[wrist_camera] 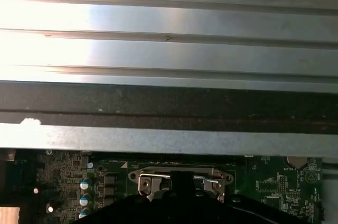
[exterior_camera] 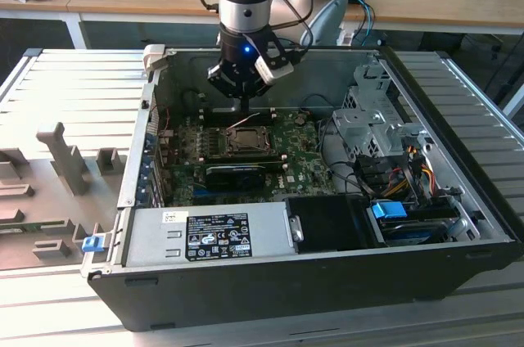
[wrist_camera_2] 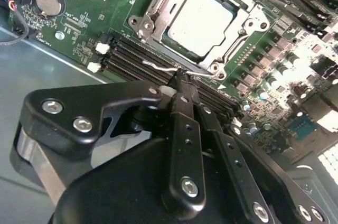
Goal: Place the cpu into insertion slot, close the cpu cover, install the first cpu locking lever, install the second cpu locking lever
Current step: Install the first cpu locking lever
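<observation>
In the exterior view the tool hangs inside the open computer case, just above the far edge of the insertion slot on the green motherboard. In the second wrist view the cpu lies seated in the slot with the cpu cover framing it, apparently closed; the tool's fingers are pinched together (gripping nothing visible), tips at a wire locking lever, probably to work it. The first wrist view adds the socket's hinge edge below the case wall.
</observation>
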Tool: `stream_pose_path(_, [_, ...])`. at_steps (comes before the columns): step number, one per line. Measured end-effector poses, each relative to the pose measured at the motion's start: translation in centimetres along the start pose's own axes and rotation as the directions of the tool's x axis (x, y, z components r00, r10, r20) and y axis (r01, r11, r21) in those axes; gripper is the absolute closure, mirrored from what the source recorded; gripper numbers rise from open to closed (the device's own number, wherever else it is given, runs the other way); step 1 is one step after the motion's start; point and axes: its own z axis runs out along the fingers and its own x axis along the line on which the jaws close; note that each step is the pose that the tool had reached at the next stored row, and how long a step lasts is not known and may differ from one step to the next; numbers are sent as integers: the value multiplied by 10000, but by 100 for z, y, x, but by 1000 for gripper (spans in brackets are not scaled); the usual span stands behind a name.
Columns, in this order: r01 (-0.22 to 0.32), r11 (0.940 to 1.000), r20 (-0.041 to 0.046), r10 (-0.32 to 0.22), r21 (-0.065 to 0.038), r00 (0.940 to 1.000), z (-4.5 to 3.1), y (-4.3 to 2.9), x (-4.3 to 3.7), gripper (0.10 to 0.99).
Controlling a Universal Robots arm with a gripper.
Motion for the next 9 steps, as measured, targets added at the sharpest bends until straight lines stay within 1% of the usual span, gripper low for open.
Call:
stream_pose_path(1, [63, 9998, 4, -63, -172, 10000, 2, 1, -3, 980])
stream_pose_path(2, [77, 9996, 8, -77, -254, 10000, 12, 0, -10, 980])
stream_pose_path(6, [79, 9996, 6, -79, -254, 10000, 106, 5, -62, 980])
stream_pose_path(9, [82, 9996, 6, -82, -253, 10000, 156, 10, -85, 980])
